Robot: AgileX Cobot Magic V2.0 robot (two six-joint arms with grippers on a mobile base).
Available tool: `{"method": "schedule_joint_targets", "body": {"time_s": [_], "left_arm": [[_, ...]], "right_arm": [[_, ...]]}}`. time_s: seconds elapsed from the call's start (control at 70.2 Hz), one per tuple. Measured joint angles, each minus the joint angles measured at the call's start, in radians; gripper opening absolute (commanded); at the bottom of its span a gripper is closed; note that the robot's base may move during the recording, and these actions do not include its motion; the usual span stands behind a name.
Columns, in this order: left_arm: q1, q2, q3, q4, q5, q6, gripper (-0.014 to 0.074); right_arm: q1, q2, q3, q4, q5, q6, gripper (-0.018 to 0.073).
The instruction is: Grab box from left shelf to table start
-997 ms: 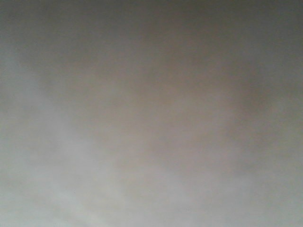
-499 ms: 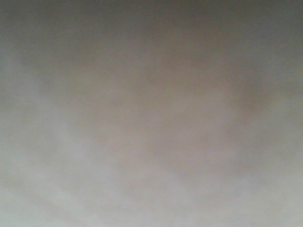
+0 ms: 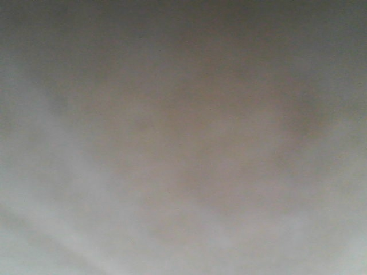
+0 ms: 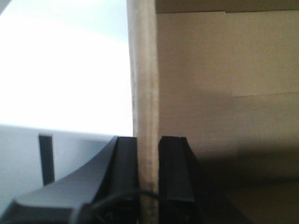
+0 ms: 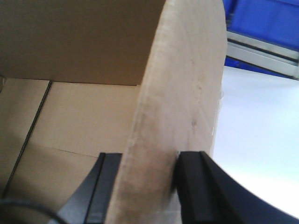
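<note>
We see the box (image 4: 224, 93) open-topped, and both grippers pinch its walls. The left gripper (image 4: 148, 182) is clamped on one upright cardboard edge, with the brown interior spreading toward 3 o'clock. The right gripper (image 5: 147, 186) is clamped on another wall, with the interior at 9 o'clock. At 1 o'clock there sit a blue panel (image 5: 261, 18) and a pale rail (image 5: 261, 53), above a white surface (image 5: 261, 140). The front view is only grey-brown blur, so we cannot tell the box's surroundings from it.
</note>
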Motion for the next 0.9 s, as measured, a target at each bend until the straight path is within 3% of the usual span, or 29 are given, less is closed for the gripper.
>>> {"method": "schedule_joint_targets", "body": {"time_s": [0.897], "left_arm": [[0.000, 0.000, 0.000, 0.000, 0.000, -0.001, -0.0093]], "right_arm": [[0.000, 0.000, 0.000, 0.000, 0.000, 0.000, 0.0057]]}}
